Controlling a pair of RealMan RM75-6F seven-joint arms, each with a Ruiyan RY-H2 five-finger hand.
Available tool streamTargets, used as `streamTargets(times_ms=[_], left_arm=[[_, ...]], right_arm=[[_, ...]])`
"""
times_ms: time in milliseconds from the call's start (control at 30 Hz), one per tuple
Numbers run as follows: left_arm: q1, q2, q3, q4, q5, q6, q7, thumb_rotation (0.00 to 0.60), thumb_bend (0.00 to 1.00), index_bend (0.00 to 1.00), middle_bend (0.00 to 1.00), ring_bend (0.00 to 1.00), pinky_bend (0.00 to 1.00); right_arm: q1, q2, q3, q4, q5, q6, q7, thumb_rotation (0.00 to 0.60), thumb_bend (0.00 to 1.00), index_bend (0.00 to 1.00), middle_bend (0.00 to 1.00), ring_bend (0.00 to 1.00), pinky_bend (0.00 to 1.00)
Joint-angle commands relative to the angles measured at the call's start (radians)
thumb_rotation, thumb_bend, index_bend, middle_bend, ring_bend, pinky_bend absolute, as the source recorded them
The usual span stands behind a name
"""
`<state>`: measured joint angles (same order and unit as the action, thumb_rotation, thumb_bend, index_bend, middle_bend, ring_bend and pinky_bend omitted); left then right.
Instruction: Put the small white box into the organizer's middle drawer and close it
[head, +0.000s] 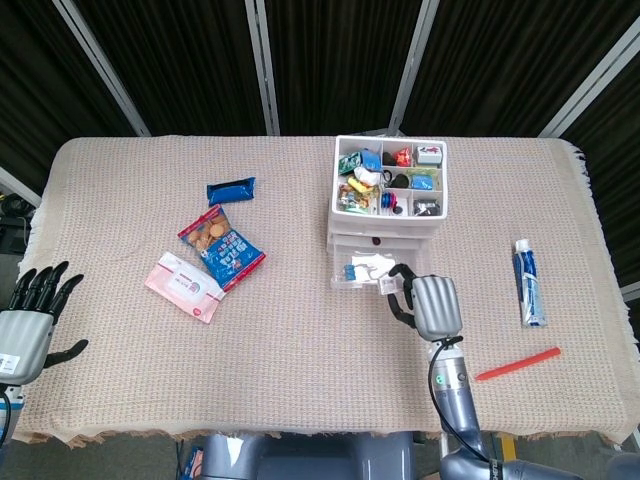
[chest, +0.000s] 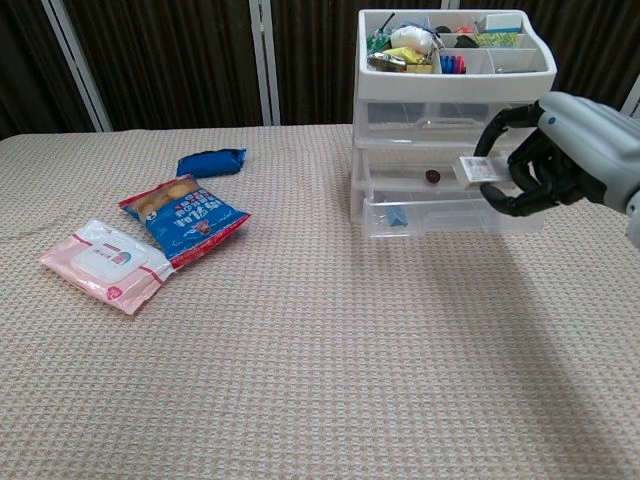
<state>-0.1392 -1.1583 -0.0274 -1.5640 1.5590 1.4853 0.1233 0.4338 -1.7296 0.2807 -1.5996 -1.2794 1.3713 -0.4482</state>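
My right hand (head: 430, 303) (chest: 570, 150) pinches the small white box (head: 386, 285) (chest: 480, 168) between thumb and fingers, lifted off the table. The box hangs just above the front rim of the organizer's pulled-out clear drawer (head: 380, 268) (chest: 455, 212), which holds a blue item and a small dark red one. The white organizer (head: 390, 180) (chest: 452, 110) carries a top tray full of small items. My left hand (head: 30, 320) hovers off the table's left front corner, fingers spread and holding nothing; the chest view does not show it.
On the table's left half lie a blue packet (head: 231, 189) (chest: 211, 161), a cookie bag (head: 222, 245) (chest: 185, 216) and a pink wipes pack (head: 184, 286) (chest: 105, 264). A toothpaste tube (head: 528, 282) and a red stick (head: 517, 364) lie at the right.
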Motion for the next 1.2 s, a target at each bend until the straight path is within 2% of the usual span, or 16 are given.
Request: streamTargets(times_ms=[33, 167, 333, 433, 600, 733, 800, 900, 967, 1033, 1167, 1200], left_arm=[[-0.001, 0.001, -0.001, -0.001, -0.003, -0.003, -0.001, 0.6, 0.09, 0.12, 0.0, 0.0, 0.0], [-0.002, 0.002, -0.001, -0.001, -0.004, -0.005, -0.004, 0.6, 0.09, 0.12, 0.0, 0.0, 0.0], [-0.003, 0.005, -0.002, -0.002, -0.008, -0.009, -0.011, 0.6, 0.09, 0.12, 0.0, 0.0, 0.0], [-0.003, 0.007, -0.002, -0.003, -0.008, -0.01, -0.014, 0.6, 0.09, 0.12, 0.0, 0.0, 0.0], [-0.003, 0.007, -0.001, -0.003, -0.006, -0.009, -0.016, 0.6, 0.1, 0.12, 0.0, 0.0, 0.0], [-0.002, 0.006, 0.0, -0.003, -0.004, -0.006, -0.015, 0.6, 0.09, 0.12, 0.0, 0.0, 0.0], [-0.001, 0.006, 0.0, -0.003, -0.002, -0.003, -0.013, 0.6, 0.1, 0.12, 0.0, 0.0, 0.0], [0.001, 0.004, 0.001, -0.002, 0.0, 0.001, -0.008, 0.6, 0.09, 0.13, 0.0, 0.0, 0.0], [0.001, 0.002, 0.001, -0.001, 0.0, 0.002, -0.006, 0.6, 0.09, 0.13, 0.0, 0.0, 0.0], [0.002, 0.001, 0.0, 0.0, 0.0, 0.003, -0.003, 0.6, 0.09, 0.13, 0.0, 0.0, 0.0], [0.005, -0.002, -0.004, 0.006, 0.0, 0.013, -0.004, 0.6, 0.09, 0.13, 0.0, 0.0, 0.0], [0.005, -0.003, -0.005, 0.008, -0.001, 0.015, -0.004, 0.6, 0.09, 0.13, 0.0, 0.0, 0.0]], right_arm=[[0.042, -0.013, 0.051, 0.024, 0.043, -0.034, -0.035, 0.6, 0.33, 0.62, 0.84, 0.81, 0.72], [0.093, -0.052, 0.108, 0.078, 0.124, -0.071, -0.081, 0.6, 0.33, 0.57, 0.84, 0.81, 0.72], [0.133, -0.093, 0.134, 0.148, 0.197, -0.089, -0.13, 0.6, 0.24, 0.35, 0.83, 0.81, 0.72], [0.145, -0.104, 0.137, 0.176, 0.212, -0.088, -0.137, 0.6, 0.21, 0.27, 0.83, 0.81, 0.72], [0.148, -0.104, 0.13, 0.184, 0.199, -0.064, -0.122, 0.6, 0.2, 0.26, 0.81, 0.8, 0.72], [0.129, -0.076, 0.104, 0.143, 0.157, -0.036, -0.094, 0.6, 0.2, 0.26, 0.76, 0.75, 0.67], [0.111, -0.049, 0.075, 0.113, 0.115, -0.018, -0.071, 0.6, 0.2, 0.27, 0.71, 0.69, 0.65], [0.073, 0.018, -0.003, 0.069, -0.001, 0.022, -0.027, 0.6, 0.2, 0.3, 0.61, 0.59, 0.6], [0.052, 0.061, -0.057, 0.058, -0.086, 0.049, -0.004, 0.6, 0.2, 0.3, 0.53, 0.5, 0.51], [0.028, 0.119, -0.127, 0.062, -0.2, 0.086, 0.031, 0.6, 0.2, 0.31, 0.4, 0.35, 0.34], [-0.004, 0.221, -0.251, 0.124, -0.388, 0.14, 0.042, 0.6, 0.2, 0.29, 0.23, 0.15, 0.22], [-0.008, 0.233, -0.267, 0.139, -0.412, 0.146, 0.042, 0.6, 0.2, 0.27, 0.19, 0.11, 0.19]])
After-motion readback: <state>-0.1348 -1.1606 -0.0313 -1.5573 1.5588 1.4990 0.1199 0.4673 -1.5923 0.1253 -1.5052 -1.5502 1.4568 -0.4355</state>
